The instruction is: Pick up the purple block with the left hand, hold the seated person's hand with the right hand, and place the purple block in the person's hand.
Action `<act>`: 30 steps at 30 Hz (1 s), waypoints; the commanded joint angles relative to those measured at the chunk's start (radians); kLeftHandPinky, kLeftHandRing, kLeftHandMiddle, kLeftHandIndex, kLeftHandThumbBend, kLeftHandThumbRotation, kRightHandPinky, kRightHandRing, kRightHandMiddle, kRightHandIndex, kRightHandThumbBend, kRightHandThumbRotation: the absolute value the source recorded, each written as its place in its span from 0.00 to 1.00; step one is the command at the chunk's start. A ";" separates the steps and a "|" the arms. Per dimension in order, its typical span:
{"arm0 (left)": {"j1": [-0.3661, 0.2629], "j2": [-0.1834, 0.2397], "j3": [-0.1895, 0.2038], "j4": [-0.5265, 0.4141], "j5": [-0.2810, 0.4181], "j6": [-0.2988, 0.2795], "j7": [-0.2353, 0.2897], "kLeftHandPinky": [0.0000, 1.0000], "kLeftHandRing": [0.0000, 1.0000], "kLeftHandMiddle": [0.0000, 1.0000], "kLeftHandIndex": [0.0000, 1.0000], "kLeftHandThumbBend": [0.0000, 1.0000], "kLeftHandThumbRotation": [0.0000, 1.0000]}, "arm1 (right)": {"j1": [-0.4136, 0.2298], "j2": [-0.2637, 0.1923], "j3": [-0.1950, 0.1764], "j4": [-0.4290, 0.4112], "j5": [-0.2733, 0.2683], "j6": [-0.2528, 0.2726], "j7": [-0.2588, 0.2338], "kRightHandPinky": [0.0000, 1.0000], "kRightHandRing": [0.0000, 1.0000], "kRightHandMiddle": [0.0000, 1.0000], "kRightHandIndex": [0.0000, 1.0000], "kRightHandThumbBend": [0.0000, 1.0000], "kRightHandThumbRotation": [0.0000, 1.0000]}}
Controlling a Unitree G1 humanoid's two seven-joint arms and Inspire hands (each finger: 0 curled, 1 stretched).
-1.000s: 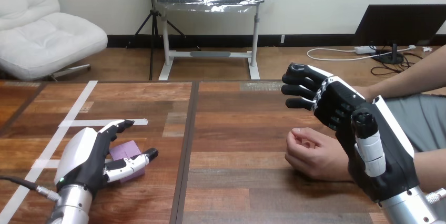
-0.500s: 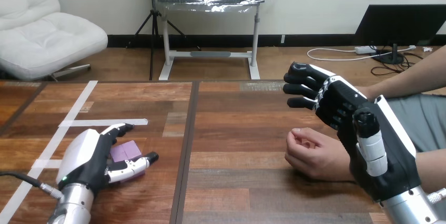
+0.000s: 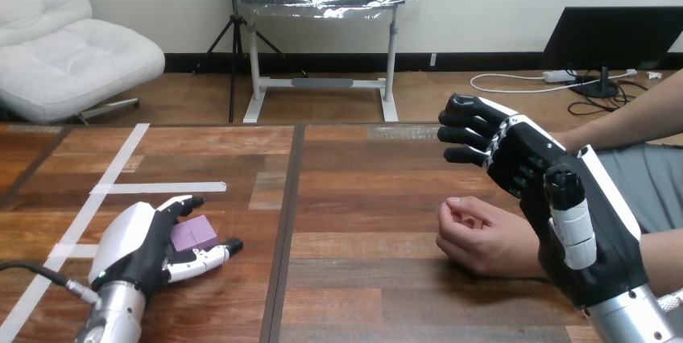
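The purple block [image 3: 192, 235] lies between the fingers and thumb of the open left robot hand [image 3: 137, 242]. The right robot hand [image 3: 592, 234] hovers open.

1 purple block [image 3: 192, 234], 1 person's hand [image 3: 479, 238], 2 robot hands [image 3: 133, 242] [image 3: 600, 234].
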 commanded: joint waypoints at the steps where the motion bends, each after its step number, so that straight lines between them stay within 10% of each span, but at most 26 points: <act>1: -0.083 0.020 -0.016 0.005 0.005 0.031 0.004 0.77 0.85 0.86 0.84 0.79 0.49 | -0.054 -0.009 -0.014 -0.045 0.003 -0.014 -0.007 0.78 0.82 0.83 0.82 0.92 0.99; 30: -0.104 0.014 -0.057 0.019 0.013 0.109 0.058 0.62 0.72 0.74 0.74 0.82 0.15 | -0.058 -0.013 -0.015 -0.040 0.015 -0.013 0.004 0.79 0.82 0.83 0.83 0.91 0.99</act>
